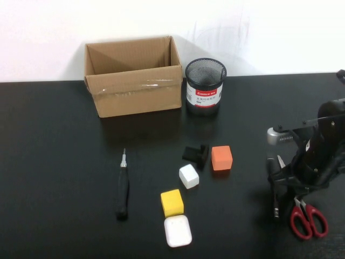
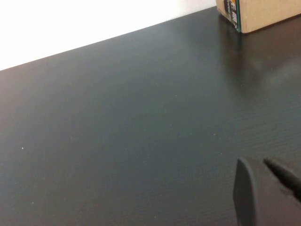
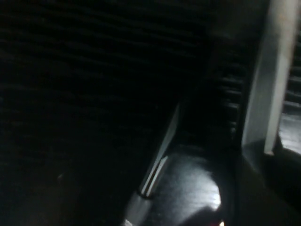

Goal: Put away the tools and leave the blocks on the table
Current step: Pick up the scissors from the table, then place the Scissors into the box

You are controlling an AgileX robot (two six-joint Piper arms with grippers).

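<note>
The red-handled scissors (image 1: 308,220) lie at the right front of the black table (image 1: 54,162), with their blades running under my right gripper (image 1: 283,181). That gripper is lowered onto the table over the blades. The thin black driver (image 1: 275,200) lies just to its left. A steel blade (image 3: 160,150) shows in the dark right wrist view. The thicker black screwdriver (image 1: 123,189) lies left of centre. The orange cube (image 1: 221,157), white cube (image 1: 188,176), yellow cube (image 1: 172,203) and flat white square (image 1: 177,230) sit in the middle. My left gripper (image 2: 265,188) hangs over bare table.
An open cardboard box (image 1: 135,81) stands at the back, and its corner shows in the left wrist view (image 2: 254,14). A black mesh cup (image 1: 205,86) stands to its right. A small black angular piece (image 1: 195,154) lies left of the orange cube.
</note>
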